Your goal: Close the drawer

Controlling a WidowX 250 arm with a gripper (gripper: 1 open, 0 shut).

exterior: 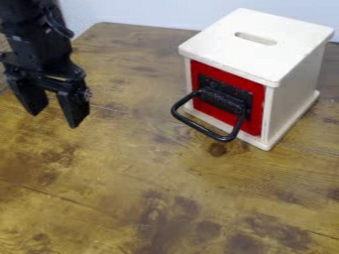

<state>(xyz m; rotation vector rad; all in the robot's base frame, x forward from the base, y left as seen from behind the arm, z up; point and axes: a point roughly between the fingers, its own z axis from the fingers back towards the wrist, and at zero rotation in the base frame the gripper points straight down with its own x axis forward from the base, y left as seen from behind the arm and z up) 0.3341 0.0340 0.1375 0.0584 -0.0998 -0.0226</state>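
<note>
The drawer [228, 97] shows as a red square front panel in a cream wooden cube box [272, 55] with a slot on top, at the upper right. Its front lies about flush with the box face. A black bracket sits on the panel, and a large black wire loop handle [201, 120] hangs forward over the table. My black gripper [50, 109] hovers at the far left, well apart from the handle. Its two fingers point down, open, with nothing between them.
The worn brown wooden table [159, 189] stretches across the view. Its far edge meets a pale wall behind the box. A dark knot [217, 151] marks the wood just in front of the handle.
</note>
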